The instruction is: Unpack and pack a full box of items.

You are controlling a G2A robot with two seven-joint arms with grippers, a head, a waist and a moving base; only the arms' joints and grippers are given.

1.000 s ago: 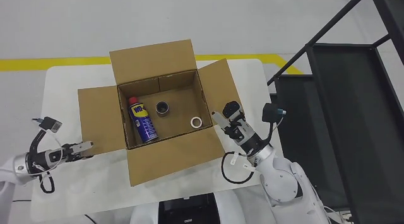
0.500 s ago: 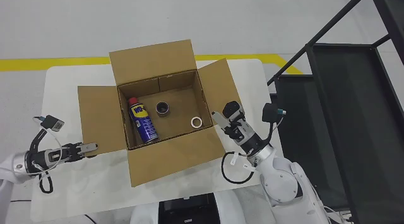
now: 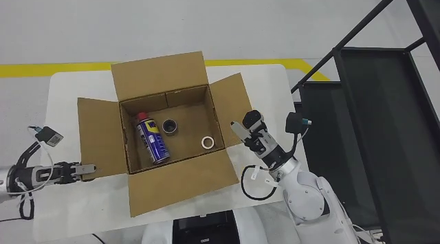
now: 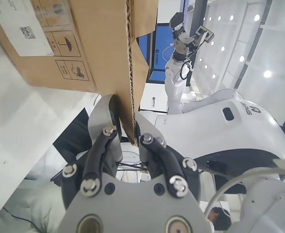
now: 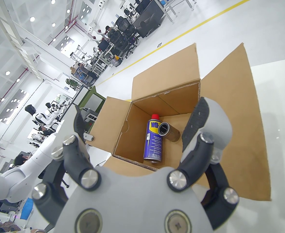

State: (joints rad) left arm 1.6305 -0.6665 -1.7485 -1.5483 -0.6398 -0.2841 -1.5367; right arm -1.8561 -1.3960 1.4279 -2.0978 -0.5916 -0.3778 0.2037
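Note:
An open cardboard box stands on the white table with all its flaps spread. Inside lie a blue spray can with a red cap, a dark short cylinder and a white tape roll. My left gripper is at the box's left flap, shut on the flap's edge. My right gripper hovers open by the right flap, empty. The right wrist view looks into the box at the spray can and the cylinder.
The white table has bare surface at the back right and along the front left. A dark metal shelf rack stands close to the table's right side. A yellow floor line runs behind the table.
The left gripper has pulled back to the left with the flap in it, and the whole box slid left and turned slightly. The right gripper has stayed put.

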